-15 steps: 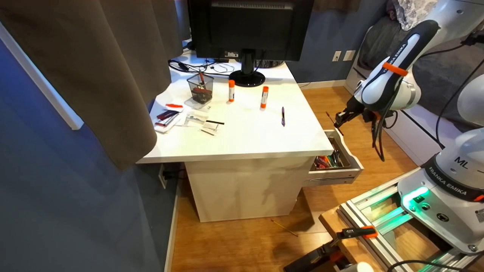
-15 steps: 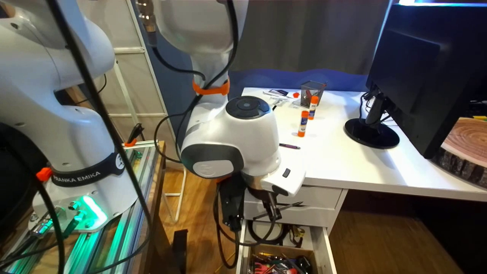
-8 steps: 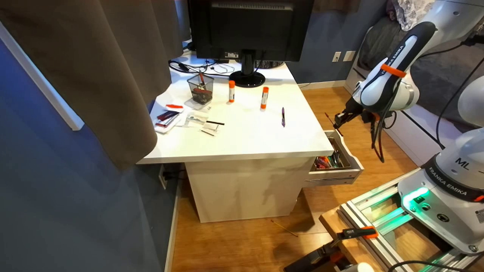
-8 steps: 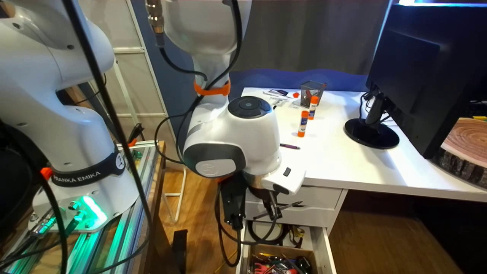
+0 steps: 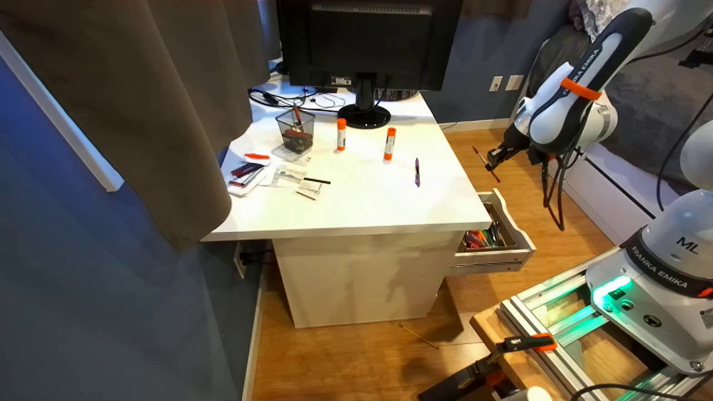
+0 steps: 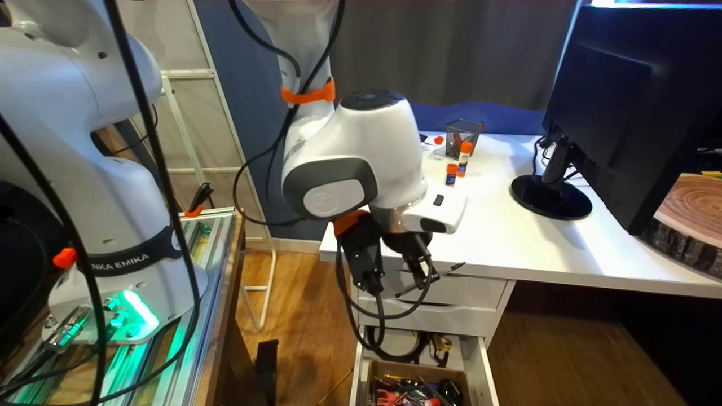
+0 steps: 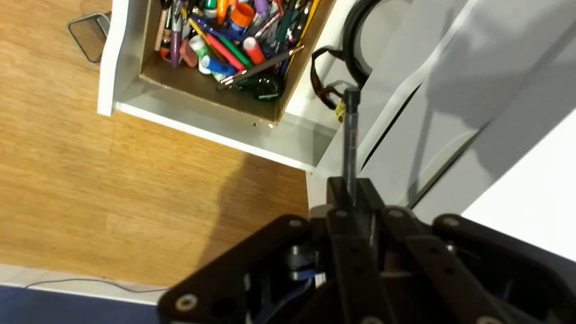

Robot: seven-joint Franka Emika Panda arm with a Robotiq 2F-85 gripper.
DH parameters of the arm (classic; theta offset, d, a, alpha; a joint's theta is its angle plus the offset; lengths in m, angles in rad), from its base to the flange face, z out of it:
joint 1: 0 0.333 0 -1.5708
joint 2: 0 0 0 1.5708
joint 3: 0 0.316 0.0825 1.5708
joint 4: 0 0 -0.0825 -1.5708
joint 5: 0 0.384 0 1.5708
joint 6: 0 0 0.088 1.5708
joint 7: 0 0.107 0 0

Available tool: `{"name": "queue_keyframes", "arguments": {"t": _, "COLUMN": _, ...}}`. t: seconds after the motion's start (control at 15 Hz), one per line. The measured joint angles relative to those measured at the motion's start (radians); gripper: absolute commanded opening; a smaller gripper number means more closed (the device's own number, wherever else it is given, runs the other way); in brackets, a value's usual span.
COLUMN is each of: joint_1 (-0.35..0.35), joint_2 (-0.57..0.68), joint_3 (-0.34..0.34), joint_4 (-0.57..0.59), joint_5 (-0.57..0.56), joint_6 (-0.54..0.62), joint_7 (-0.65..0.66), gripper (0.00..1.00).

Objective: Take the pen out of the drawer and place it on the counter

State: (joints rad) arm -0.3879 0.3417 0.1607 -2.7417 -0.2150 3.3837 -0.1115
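Matte counter (image 5: 379, 207), slim pen (image 7: 350, 141) — in pincer (image 7: 352, 192)

On the counter (image 5: 367, 209) I'm getting two glue sticks (image 5: 389, 144), one purple pen (image 5: 417, 172), one mesh cup (image 5: 286, 133), one monitor (image 5: 367, 47). Below the counter, one pulled-out drawer (image 5: 489, 258). Beside the counter, one held pen (image 7: 350, 137).

pincer (image 5: 489, 165) clamped on tilted pen (image 5: 479, 154) | drawer (image 5: 493, 258) pulled out | monitor (image 5: 370, 47) on counter (image 5: 384, 206)
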Motion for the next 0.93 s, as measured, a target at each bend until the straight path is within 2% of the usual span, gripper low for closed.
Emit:
{"name": "queue_keyframes", "arguments": {"t": 0.2, "joint_1": 0.091, "joint_2": -0.101, "joint_3": -0.068, "joint_4": -0.011, "joint_5": 0.034, "joint_6": -0.030, "joint_7": 0.007, "gripper": 0.02}}
{"name": "queue_keyframes", "arguments": {"t": 0.33, "joint_1": 0.113, "joint_2": -0.156, "joint_3": -0.066, "joint_4": -0.007, "joint_5": 0.036, "joint_6": -0.074, "joint_7": 0.028, "gripper": 0.02}}
{"name": "queue_keyframes", "arguments": {"t": 0.4, "joint_1": 0.098, "joint_2": -0.174, "joint_3": -0.028, "joint_4": -0.003, "joint_5": 0.026, "joint_6": -0.101, "joint_7": 0.056, "gripper": 0.02}}
{"name": "queue_keyframes", "arguments": {"t": 0.6, "joint_1": 0.006, "joint_2": -0.188, "joint_3": 0.199, "joint_4": -0.001, "joint_5": 0.028, "joint_6": -0.169, "joint_7": 0.180, "gripper": 0.02}}
{"name": "queue_keyframes", "arguments": {"t": 0.73, "joint_1": -0.042, "joint_2": -0.178, "joint_3": 0.342, "joint_4": -0.004, "joint_5": 0.069, "joint_6": -0.190, "joint_7": 0.255, "gripper": 0.02}}
{"name": "queue_keyframes", "arguments": {"t": 0.93, "joint_1": -0.110, "joint_2": -0.145, "joint_3": 0.517, "joint_4": -0.005, "joint_5": 0.146, "joint_6": -0.175, "joint_7": 0.342, "gripper": 0.02}}
